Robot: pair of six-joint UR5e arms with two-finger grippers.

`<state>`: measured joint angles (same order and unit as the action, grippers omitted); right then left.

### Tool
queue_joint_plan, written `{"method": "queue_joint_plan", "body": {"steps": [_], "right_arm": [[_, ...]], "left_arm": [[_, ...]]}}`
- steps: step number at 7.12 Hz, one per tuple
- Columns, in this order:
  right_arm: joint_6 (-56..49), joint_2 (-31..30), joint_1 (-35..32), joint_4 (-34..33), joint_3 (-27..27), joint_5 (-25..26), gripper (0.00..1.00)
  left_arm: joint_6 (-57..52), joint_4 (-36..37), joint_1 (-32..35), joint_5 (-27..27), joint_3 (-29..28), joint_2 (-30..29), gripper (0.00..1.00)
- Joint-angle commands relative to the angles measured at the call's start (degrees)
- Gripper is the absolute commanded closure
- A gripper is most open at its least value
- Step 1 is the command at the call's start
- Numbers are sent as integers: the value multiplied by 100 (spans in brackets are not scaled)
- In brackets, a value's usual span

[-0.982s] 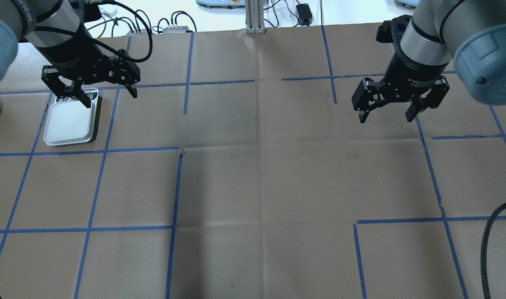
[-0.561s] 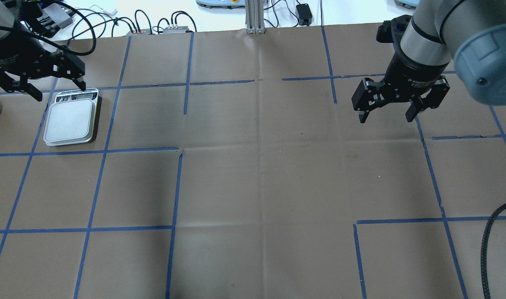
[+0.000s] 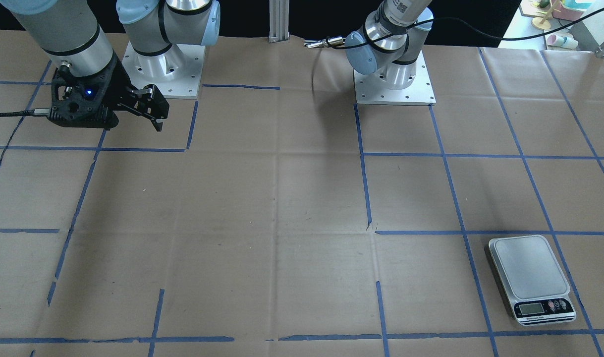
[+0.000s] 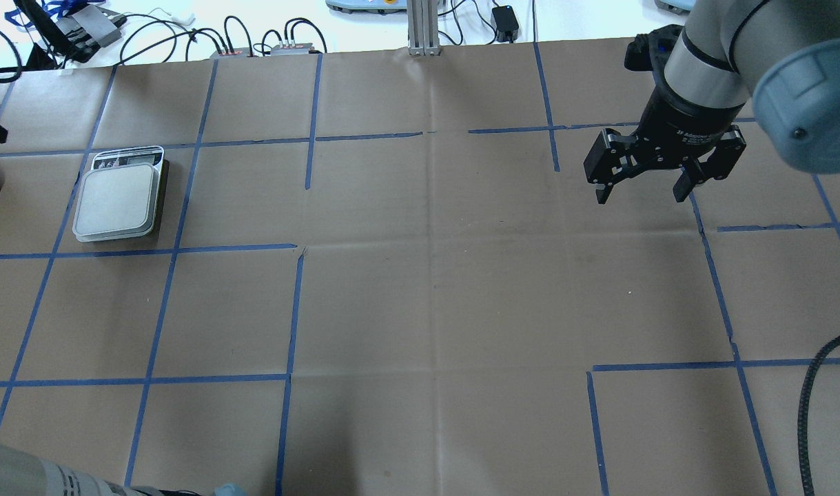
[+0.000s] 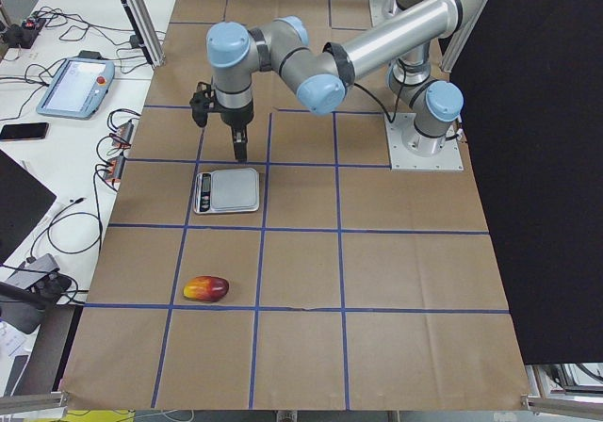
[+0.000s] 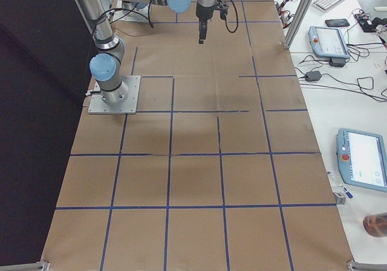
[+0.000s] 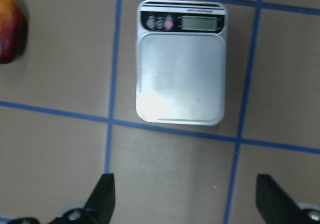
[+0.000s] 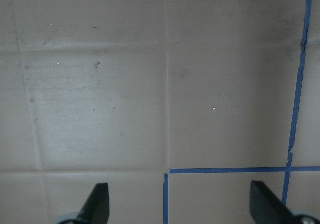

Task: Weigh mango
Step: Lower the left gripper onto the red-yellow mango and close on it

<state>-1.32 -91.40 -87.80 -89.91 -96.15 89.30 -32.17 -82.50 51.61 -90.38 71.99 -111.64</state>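
Near scale (image 5: pixel 226 189): mango (image 5: pixel 205 289) long axis toward robot; left end effector (image 7: pixel 184 194), right end effector (image 4: pixel 640 198) spread, empty.

— How many fruits lie on the counter (image 4: pixel 426 310)?
— One: a single mango (image 5: pixel 206 289), at the left edge.
— And scales?
— One scale (image 5: pixel 227 189) too, by that same edge, nearer the far corner.
— Arms?
— Two, a left arm (image 5: pixel 377 50) and a right arm (image 4: pixel 709 62). Each carries one tool, so two: the left tool (image 7: pixel 185 199) and the right tool (image 4: pixel 640 197).
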Motion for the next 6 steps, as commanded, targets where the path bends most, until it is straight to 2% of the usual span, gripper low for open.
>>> {"method": "queue_joint_plan", "body": {"steps": [1, 2, 4, 6], "right_arm": [[0, 0, 0, 0, 0, 0, 0], [0, 0, 0, 0, 0, 0, 0], [0, 0, 0, 0, 0, 0, 0], [0, 0, 0, 0, 0, 0, 0]], "left_arm": [[-1033, -11, -694, 21, -1322, -1179, 0], [-1454, -3, -888, 29, -1867, -1733, 0], [-1634, 6, -1100, 38, -2748, -2850, 0], [-1608, 111, -1092, 344, -3059, -3407, 0]]}}
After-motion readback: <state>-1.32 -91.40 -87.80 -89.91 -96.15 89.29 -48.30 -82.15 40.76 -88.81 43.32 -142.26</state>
